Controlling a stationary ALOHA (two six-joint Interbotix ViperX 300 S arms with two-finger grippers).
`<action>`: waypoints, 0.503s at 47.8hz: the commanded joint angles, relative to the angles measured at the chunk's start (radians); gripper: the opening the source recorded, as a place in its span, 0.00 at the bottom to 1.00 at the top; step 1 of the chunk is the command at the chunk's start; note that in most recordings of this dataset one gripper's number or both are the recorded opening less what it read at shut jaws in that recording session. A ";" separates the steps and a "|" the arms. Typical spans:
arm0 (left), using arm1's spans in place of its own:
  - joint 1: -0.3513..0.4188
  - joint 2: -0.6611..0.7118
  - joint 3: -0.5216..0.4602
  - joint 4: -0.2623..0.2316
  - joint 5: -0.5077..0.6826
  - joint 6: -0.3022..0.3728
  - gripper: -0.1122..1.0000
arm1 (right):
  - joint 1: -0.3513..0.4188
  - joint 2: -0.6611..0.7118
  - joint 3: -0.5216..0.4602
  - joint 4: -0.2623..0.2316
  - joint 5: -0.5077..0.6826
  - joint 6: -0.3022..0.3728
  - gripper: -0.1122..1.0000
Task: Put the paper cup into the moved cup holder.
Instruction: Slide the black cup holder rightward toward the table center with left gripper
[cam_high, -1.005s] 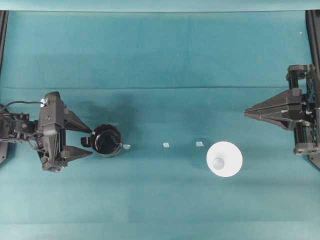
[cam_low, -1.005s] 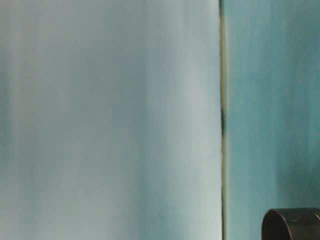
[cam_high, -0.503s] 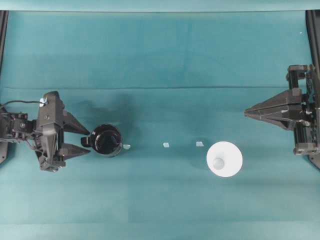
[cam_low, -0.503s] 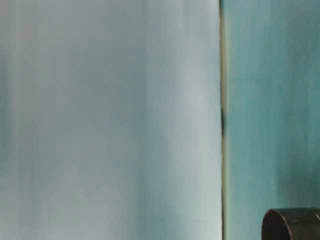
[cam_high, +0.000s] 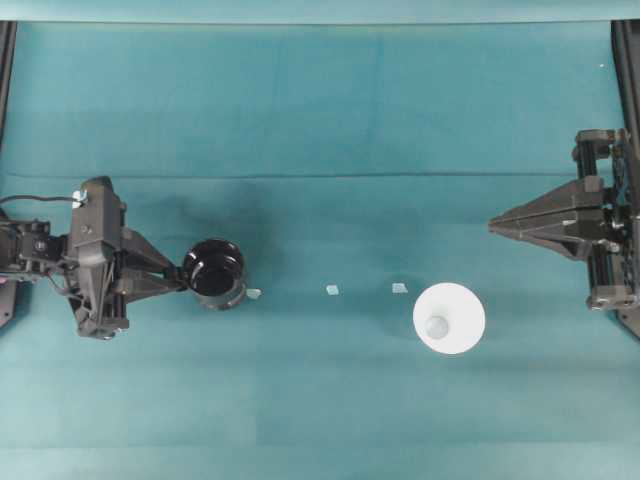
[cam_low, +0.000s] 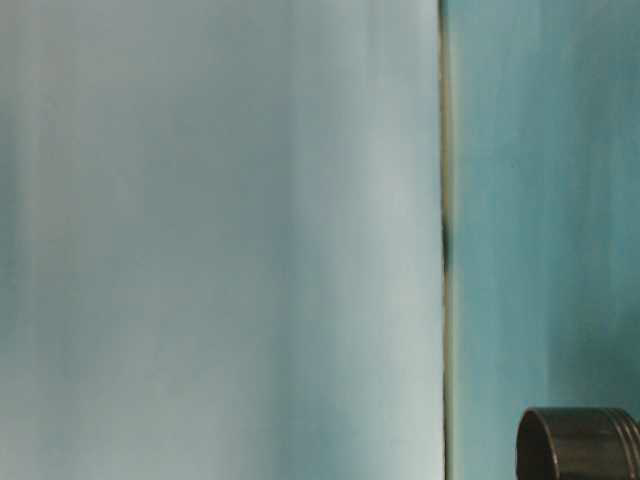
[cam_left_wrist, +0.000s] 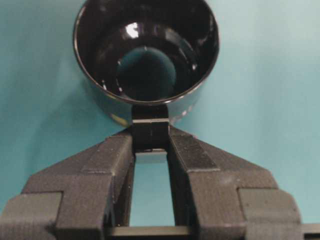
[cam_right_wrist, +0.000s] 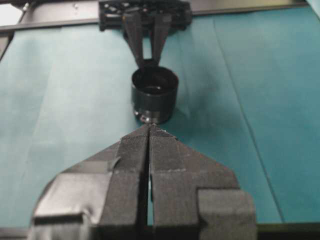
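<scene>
The black glossy cup holder (cam_high: 216, 272) stands on the teal cloth at the left, its small handle (cam_left_wrist: 149, 131) pointing toward my left arm. My left gripper (cam_high: 183, 282) is shut on that handle, both fingers pressed against its sides. The holder's inside (cam_left_wrist: 146, 70) holds nothing. The white paper cup (cam_high: 449, 318) stands upright right of centre, untouched. Well above and right of the cup, my right gripper (cam_high: 492, 226) is shut on nothing. In the right wrist view the cup holder (cam_right_wrist: 154, 94) stands straight ahead of the right gripper (cam_right_wrist: 149, 127). The cup holder's rim (cam_low: 580, 445) shows low in the table-level view.
Three small pale tape bits lie in a row on the cloth: one (cam_high: 253, 294) by the holder, one (cam_high: 332, 290) at mid-table, one (cam_high: 399, 288) just left of the cup. A fold line (cam_high: 320, 176) crosses the cloth. Dark frame rails stand at both side edges.
The left gripper's fingers have come together from wide open onto the holder's handle. The holder has shifted slightly. The right arm and the paper cup have stayed put.
</scene>
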 joint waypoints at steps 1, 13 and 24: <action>-0.002 -0.009 -0.011 0.003 -0.012 0.017 0.29 | -0.002 0.006 -0.026 0.003 -0.005 0.009 0.12; -0.003 -0.021 -0.052 0.003 -0.025 0.058 0.29 | -0.002 0.006 -0.026 0.003 -0.003 0.008 0.12; -0.002 -0.005 -0.121 0.003 -0.089 0.089 0.29 | -0.002 0.006 -0.026 0.003 0.009 0.009 0.12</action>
